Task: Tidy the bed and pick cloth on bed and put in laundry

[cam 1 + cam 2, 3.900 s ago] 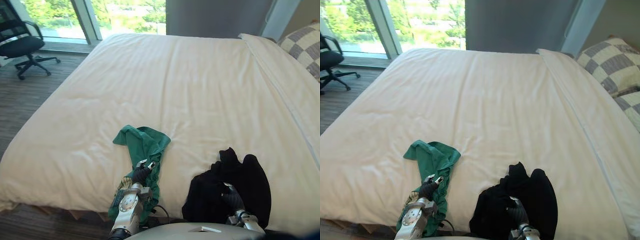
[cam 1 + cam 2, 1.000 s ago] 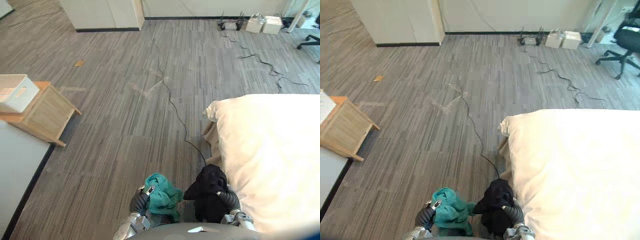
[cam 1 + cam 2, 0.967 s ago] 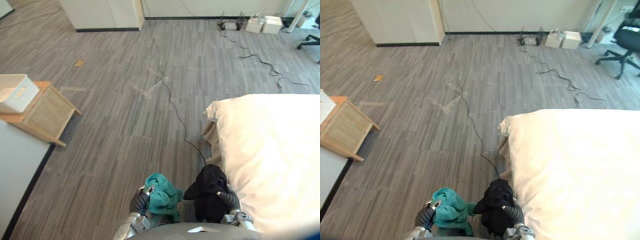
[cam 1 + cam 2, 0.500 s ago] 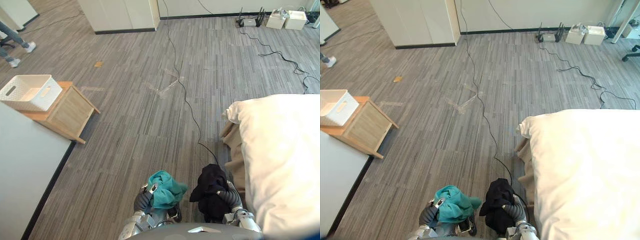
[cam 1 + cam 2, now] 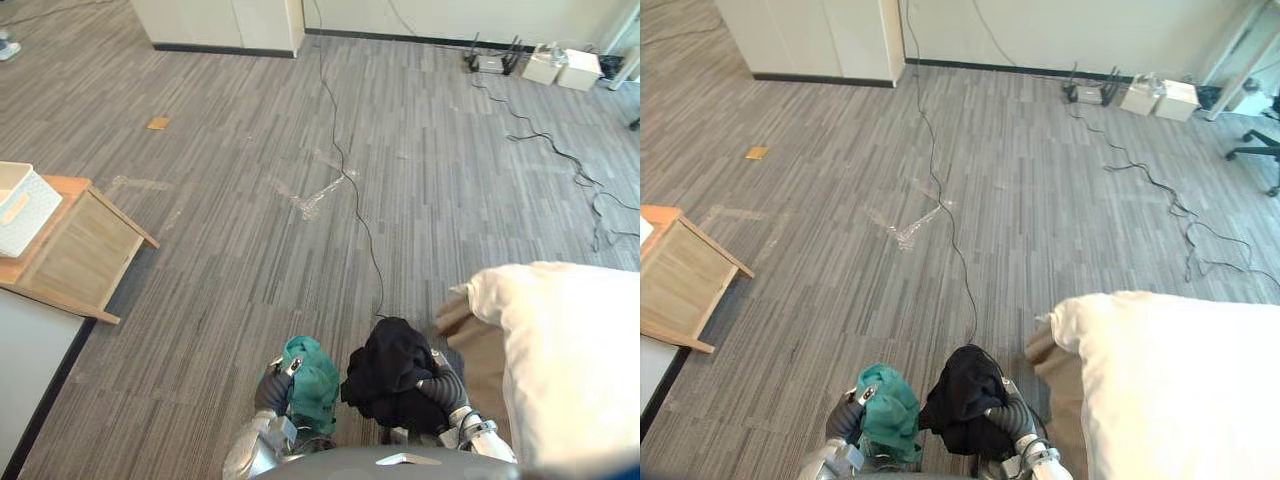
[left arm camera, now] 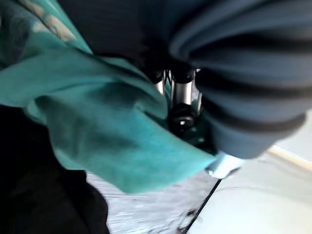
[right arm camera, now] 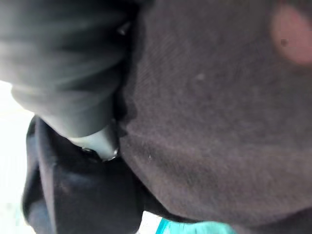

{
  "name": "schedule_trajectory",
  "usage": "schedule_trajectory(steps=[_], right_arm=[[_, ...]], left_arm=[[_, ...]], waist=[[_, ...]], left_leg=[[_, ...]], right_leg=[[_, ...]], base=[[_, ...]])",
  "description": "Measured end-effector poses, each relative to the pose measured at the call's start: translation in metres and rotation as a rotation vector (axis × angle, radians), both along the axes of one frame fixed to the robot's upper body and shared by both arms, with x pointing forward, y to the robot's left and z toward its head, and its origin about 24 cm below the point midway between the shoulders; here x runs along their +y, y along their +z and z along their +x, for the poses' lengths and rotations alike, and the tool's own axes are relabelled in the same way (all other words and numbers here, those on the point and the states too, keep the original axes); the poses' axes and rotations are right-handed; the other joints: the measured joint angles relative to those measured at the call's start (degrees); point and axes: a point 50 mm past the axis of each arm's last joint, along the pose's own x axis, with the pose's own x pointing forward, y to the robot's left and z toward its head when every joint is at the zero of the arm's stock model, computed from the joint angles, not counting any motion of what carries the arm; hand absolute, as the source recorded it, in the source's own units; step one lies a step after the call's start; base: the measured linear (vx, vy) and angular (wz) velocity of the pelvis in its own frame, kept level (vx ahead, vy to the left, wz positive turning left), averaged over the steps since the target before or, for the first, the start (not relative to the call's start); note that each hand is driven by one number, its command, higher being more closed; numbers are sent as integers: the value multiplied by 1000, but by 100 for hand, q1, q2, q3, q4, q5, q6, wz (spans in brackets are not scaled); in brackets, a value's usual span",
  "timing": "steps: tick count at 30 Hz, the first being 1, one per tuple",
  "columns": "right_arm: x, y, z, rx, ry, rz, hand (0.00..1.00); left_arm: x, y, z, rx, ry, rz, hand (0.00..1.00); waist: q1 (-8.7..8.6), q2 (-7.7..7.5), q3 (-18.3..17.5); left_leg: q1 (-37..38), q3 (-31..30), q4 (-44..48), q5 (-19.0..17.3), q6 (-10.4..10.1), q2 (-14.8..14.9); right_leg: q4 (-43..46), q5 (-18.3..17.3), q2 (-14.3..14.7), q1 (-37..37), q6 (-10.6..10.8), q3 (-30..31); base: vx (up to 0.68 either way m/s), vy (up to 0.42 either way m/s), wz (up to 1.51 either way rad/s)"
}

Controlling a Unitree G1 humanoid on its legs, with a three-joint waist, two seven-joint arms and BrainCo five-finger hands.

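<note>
Green cloth (image 5: 311,376) hung clenched in the left hand (image 5: 272,392), black cloth (image 5: 385,360) in the right hand (image 5: 445,388), bed (image 5: 570,340) at four o'clock.

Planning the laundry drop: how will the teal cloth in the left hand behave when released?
Probably floppy: the teal cloth bunches and droops around the left hand. Likely light, since one hand carries it. It may snag on the fingers wrapped in it.

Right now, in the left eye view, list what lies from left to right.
white basket → wooden stand → left hand → green cloth it grips → black cloth → right hand carrying it → bed
</note>
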Motion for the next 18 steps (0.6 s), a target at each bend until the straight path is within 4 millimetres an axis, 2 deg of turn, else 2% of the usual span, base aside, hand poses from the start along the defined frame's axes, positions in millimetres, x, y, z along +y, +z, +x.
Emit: schedule_trajectory(steps=[1, 2, 3, 4, 5, 6, 7, 8, 9, 10, 11, 12, 13, 14, 16, 17, 18], right_arm=[[0, 0, -1, -2, 4, 9, 100], [-1, 0, 0, -7, 18, 10, 100], [-7, 5, 8, -38, 23, -3, 100], [-10, 4, 10, -40, 16, -2, 100], [-14, 4, 11, -40, 4, -3, 100], [-18, 5, 12, -45, -7, -5, 100], [-20, 5, 14, -47, -17, -1, 100], [-21, 4, 13, -42, -21, 5, 100], [-23, 1, 10, -22, -24, 15, 100], [-25, -4, 6, 8, -29, 24, 100], [-30, -6, 4, 19, -37, 17, 100], [-38, -8, 5, 27, -36, 3, 100], [-43, -8, 5, 29, -41, -6, 100], [-60, -4, 7, 16, -58, 15, 100], [-76, 4, 16, -8, -87, 53, 100], [-82, 8, 24, -4, -116, 80, 100], [-81, 12, 31, -3, -123, 96, 100]], left_arm=[[6, -2, -2, 11, 18, 2, 100], [11, -4, -4, 24, 30, 6, 100], [9, -6, -3, 31, 50, -24, 100], [9, -6, -2, 26, 44, -30, 100], [7, -6, -1, 21, 36, -43, 100], [5, -6, -2, 15, 34, -57, 100], [5, -5, -1, 4, 39, -80, 100], [6, -5, -1, -2, 40, -88, 100], [8, -5, -2, -14, 45, -103, 100], [10, -3, -3, -30, 45, -113, 100], [11, -2, -4, -38, 47, -115, 100], [15, 0, -6, -51, 52, -131, 100], [15, 1, -6, -57, 56, -144, 100], [16, 3, -5, -74, 47, -153, 100], [17, 4, -11, -78, 47, -155, 100], [16, 4, -20, -65, 22, -137, 100], [11, 2, -28, -47, 13, -144, 100]], waist=[[-7, -65, 27], [-37, -28, 45], [-23, 131, 39], [-19, 135, 54], [-95, 151, 61], [-207, 219, 56], [-247, 282, 79], [-245, 291, 89], [-217, 303, 100], [-154, 315, 110], [-97, 323, 115], [-15, 238, 171], [14, 239, 184], [124, 295, 233], [215, 295, 262], [353, 268, 265], [418, 218, 267]], left_leg=[[215, -152, -15, -115, -205, 43], [355, -289, -29, -179, -318, 132], [368, -430, -52, -86, -425, 357], [347, -483, -93, 60, -542, 349], [334, -616, -144, 251, -629, 313], [216, -723, 28, 469, -634, 406], [-42, -758, 662, 705, -646, 511], [-235, -766, 1134, 922, -630, 598], [-701, -845, 2266, 1356, -559, 798], [-1224, -871, 3582, 1239, -413, 941], [-1453, -881, 4074, 1162, -365, 973], [-1916, -872, 4669, 1067, -267, 837], [-2073, -869, 4753, 1048, -256, 766], [-2484, -815, 4698, 990, -172, 582], [-2777, -481, 4188, 944, -112, 453], [-2820, -100, 3489, 898, -82, 350], [-2821, 199, 2709, 898, -78, 175]], right_leg=[[-333, 686, -15, -67, -54, 137], [-114, 1008, 38, -80, -433, 189], [218, 714, 124, -144, -560, 78], [454, 517, 50, -250, -594, 76], [744, 229, -62, -354, -622, 43], [975, -147, -131, -345, -655, -88], [1008, -409, -89, -163, -710, -237], [958, -501, -32, -17, -749, -295], [697, -620, 143, 376, -794, -390], [306, -645, 396, 842, -805, -423], [112, -655, 466, 1070, -819, -470], [-241, -693, 540, 1553, -839, -563], [-374, -695, 562, 1734, -840, -594], [-758, -676, 659, 2240, -812, -724], [-1187, -646, 804, 2775, -764, -843], [-1533, -616, 890, 3210, -714, -917], [-1764, -589, 917, 3497, -647, -992]], base=[[585, -325, 64], [696, -393, 44], [584, -344, 25], [534, -347, 27], [511, -368, 54], [581, -434, 65], [471, -367, 48], [441, -382, 27], [394, -380, 7], [374, -348, -2], [354, -266, -9], [296, -157, -1], [352, -161, 16], [320, -141, 26], [363, -129, 19], [390, -93, 5], [495, -99, 12]])
